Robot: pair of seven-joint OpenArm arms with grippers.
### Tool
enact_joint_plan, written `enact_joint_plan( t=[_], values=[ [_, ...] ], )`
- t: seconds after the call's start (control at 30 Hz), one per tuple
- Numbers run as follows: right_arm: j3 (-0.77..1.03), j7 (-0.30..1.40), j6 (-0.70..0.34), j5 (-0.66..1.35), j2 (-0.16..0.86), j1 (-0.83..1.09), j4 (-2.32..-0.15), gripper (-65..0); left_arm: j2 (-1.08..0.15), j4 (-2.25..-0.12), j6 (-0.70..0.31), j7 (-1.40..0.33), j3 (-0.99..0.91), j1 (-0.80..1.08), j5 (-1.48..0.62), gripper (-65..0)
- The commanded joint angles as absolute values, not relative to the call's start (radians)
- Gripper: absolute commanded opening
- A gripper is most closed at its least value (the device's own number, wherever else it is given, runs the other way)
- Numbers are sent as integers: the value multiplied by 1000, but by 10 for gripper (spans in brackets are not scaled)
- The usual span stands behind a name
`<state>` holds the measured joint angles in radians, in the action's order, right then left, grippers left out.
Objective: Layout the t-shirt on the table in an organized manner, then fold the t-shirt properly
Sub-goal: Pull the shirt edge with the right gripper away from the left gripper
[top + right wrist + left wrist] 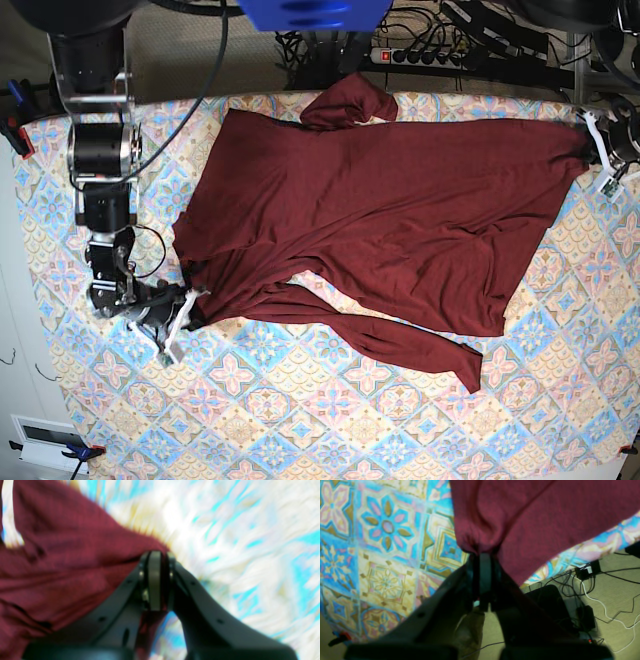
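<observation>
The dark maroon t-shirt (380, 210) lies spread and creased across the far half of the tiled table (300, 420). One sleeve trails toward the front middle and another is bunched at the far edge. My left gripper (585, 150) is at the table's right far edge, shut on a corner of the t-shirt; the left wrist view shows its jaws (482, 553) pinching gathered t-shirt cloth (532, 517) above the table (382, 542). My right gripper (190, 305) is at the left, shut on the t-shirt's edge (62, 555), with its tips (156, 553) over the blurred table (237, 542).
The table's edge runs just beside my left gripper, with floor, cables and black boxes (595, 592) below it. A power strip (440, 55) and more cables lie behind the table. Clamps hold the cloth at the corners (15, 125).
</observation>
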<state>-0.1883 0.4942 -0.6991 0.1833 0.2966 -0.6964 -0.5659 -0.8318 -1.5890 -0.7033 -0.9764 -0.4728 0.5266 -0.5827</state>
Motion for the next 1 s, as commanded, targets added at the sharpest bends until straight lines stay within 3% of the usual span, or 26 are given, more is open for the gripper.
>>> enact_joint_plan(
  t=[0.0, 0.33, 0.53, 0.67, 0.8, 0.97],
  values=[
    [-185, 450, -698, 199, 305, -750, -570, -618, -862, -1601, -698, -964, -483, 521, -591, -650],
    [-176, 372, -698, -85, 298, -832, -561, -613, -837, -1601, -698, -964, -487, 521, -593, -650],
    [-171, 394, -698, -97, 300, -806, -584, -475, -816, -1603, -698, -964, -487, 519, -593, -650],
    [-156, 519, -698, -1, 303, -671, -842, -424, -814, -1603, -698, -964, -487, 519, -593, -650],
    [-156, 671, -698, 24, 298, -496, -1158, -420, -812, -1603, -698, -963, -487, 516, -593, -650],
    [-147, 832, -698, 28, 245, -395, -1372, -418, -773, -1603, -698, -967, -489, 472, -591, -650]
  ],
)
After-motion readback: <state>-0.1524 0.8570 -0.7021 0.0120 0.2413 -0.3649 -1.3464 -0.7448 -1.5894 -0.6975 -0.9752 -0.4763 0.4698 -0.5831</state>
